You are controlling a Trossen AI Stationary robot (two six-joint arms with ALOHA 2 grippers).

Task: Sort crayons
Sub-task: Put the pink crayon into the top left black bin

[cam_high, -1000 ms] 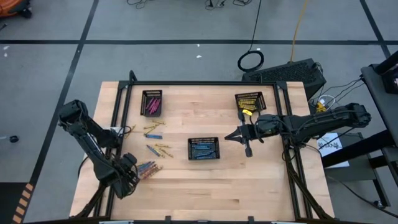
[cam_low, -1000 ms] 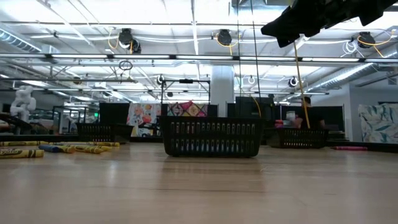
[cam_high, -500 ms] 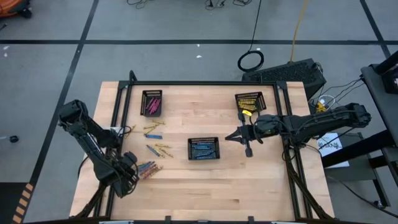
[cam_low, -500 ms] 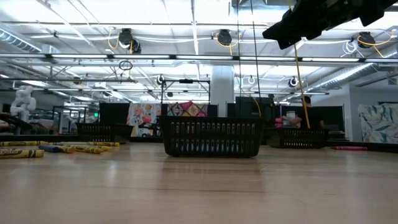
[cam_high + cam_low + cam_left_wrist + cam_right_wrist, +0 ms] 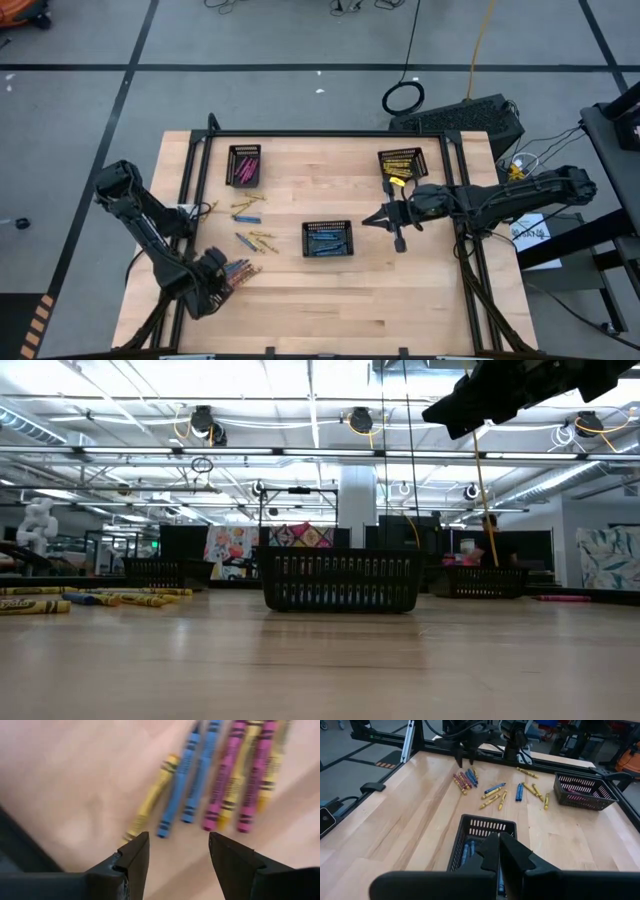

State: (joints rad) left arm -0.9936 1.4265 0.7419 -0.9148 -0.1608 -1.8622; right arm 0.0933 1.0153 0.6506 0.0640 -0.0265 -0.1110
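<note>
A cluster of blue, pink and yellow crayons (image 5: 240,270) lies flat on the table near the left front; it also shows in the left wrist view (image 5: 220,775). My left gripper (image 5: 222,277) is open just beside this cluster's near ends, its fingers (image 5: 134,855) apart above the wood and touching nothing. More loose crayons (image 5: 250,225) lie farther back. My right gripper (image 5: 372,218) is shut and empty, raised above the table to the right of the blue-crayon tray (image 5: 328,239).
A black tray with pink crayons (image 5: 244,165) stands at the far left, and one with yellow crayons (image 5: 400,162) at the far right. The middle tray (image 5: 340,580) stands ahead in the low view. Bare wood lies along the table's near edge.
My left gripper has moved a little toward the table's right, closer to the crayon cluster. The crayons and trays have stayed where they were.
</note>
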